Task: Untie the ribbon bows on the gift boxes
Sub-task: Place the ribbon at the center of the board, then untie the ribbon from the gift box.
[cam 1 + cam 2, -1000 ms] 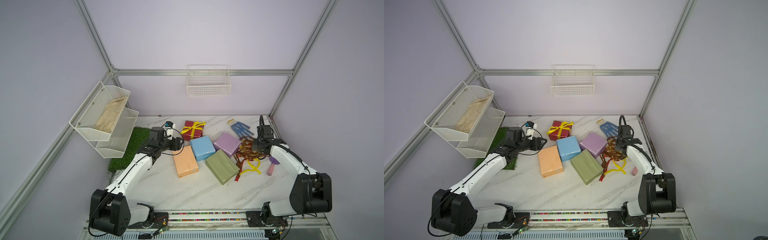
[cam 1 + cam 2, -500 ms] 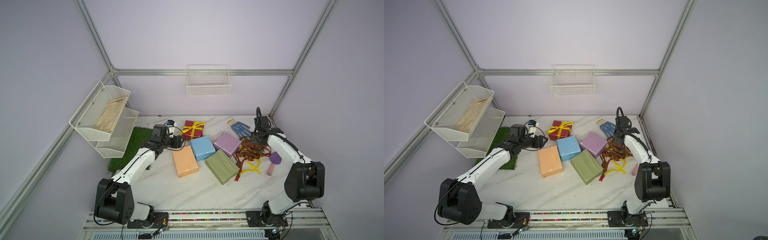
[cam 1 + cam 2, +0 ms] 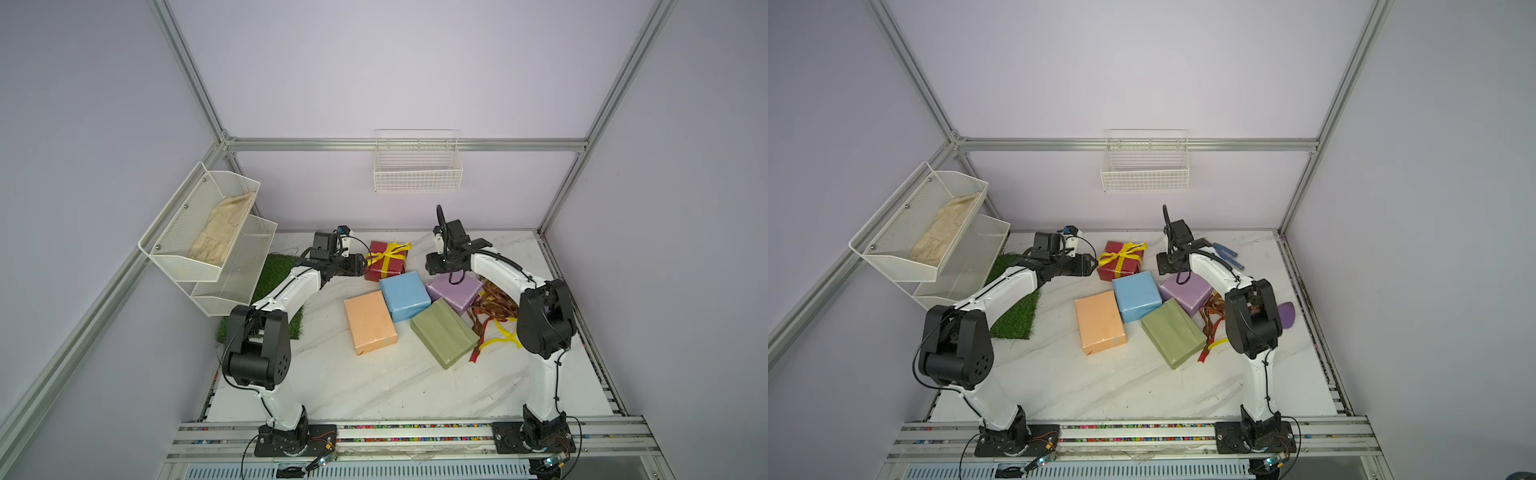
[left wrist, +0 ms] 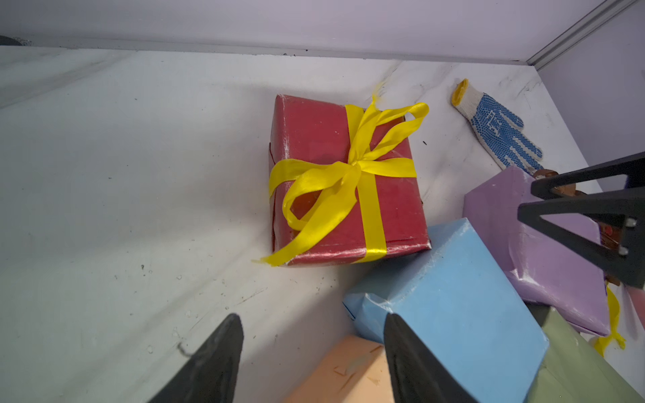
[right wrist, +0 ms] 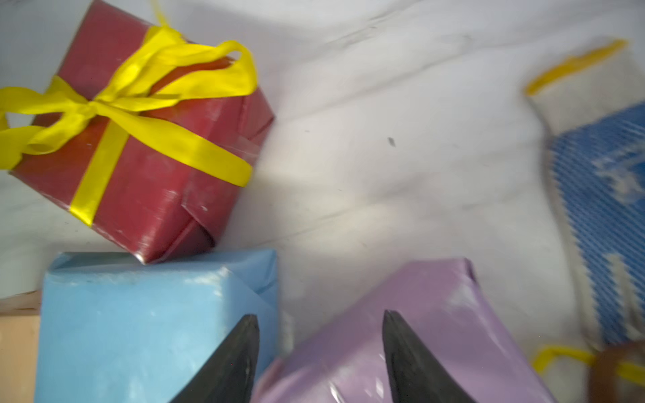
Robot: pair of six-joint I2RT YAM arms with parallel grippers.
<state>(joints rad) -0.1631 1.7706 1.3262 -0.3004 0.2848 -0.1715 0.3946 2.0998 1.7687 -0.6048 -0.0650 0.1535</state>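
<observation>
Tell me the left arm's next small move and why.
Probably ease the open left gripper forward onto the loose tail of the yellow bow and close: only the dark red box is tied, and that tail hangs off its edge nearest the gripper.

The dark red box (image 4: 310, 136) is wrapped in glossy paper, scuffed white along its edges, and its yellow ribbon (image 4: 370, 209) has a satin sheen. The light blue box (image 4: 446, 300) looks glossy. The lilac box (image 4: 488, 209) is shinier and creased (its folds catch the light). The glove (image 4: 495, 129) is white knit cloth with raised blue dots. The tabletop (image 4: 139, 174) is smooth and marble-patterned. At centre left in a top view, the mat (image 3: 276, 272) is tufted fake grass.
</observation>
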